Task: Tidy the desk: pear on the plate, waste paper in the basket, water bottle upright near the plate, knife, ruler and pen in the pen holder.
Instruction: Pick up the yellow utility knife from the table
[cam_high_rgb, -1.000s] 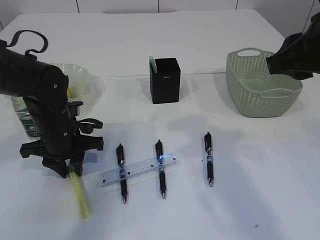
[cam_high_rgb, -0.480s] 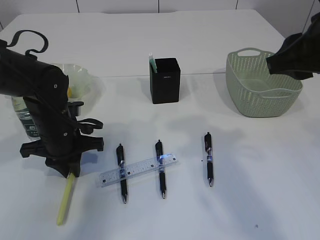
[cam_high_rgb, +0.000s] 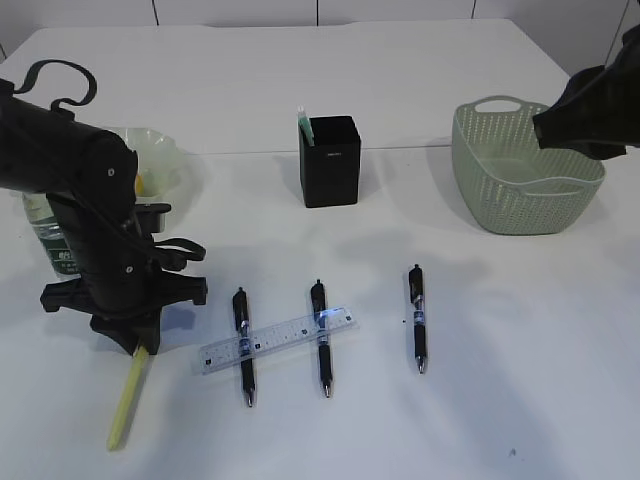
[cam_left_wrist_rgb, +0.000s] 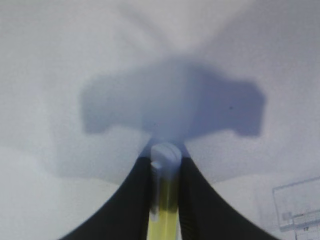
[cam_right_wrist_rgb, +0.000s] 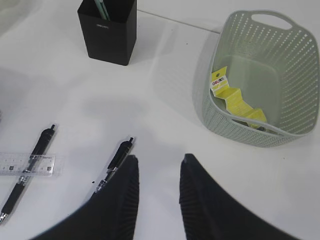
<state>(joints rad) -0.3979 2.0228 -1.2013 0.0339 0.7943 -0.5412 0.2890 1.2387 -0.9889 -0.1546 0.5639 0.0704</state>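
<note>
My left gripper (cam_high_rgb: 138, 343) (cam_left_wrist_rgb: 166, 156) is shut on the upper end of a slim yellow knife (cam_high_rgb: 125, 400) (cam_left_wrist_rgb: 164, 215), which hangs slanting down to the table at the front left. The clear ruler (cam_high_rgb: 278, 340) lies across two black pens (cam_high_rgb: 244, 345) (cam_high_rgb: 320, 335); a third pen (cam_high_rgb: 417, 315) lies apart. The black pen holder (cam_high_rgb: 330, 160) holds a green item. My right gripper (cam_right_wrist_rgb: 159, 162) hovers open and empty. The waste paper (cam_right_wrist_rgb: 235, 100) lies in the basket (cam_high_rgb: 525, 180). The plate (cam_high_rgb: 155, 150), pear (cam_high_rgb: 142, 184) and upright water bottle (cam_high_rgb: 48, 235) are partly hidden by my left arm.
The right arm (cam_high_rgb: 590, 105) hangs over the basket's far right rim. Bare white table shows behind the pen holder and along the front right.
My left gripper has shut on the yellow knife. The knife's free end has swung from pointing lower right to lower left. The right arm has not moved.
</note>
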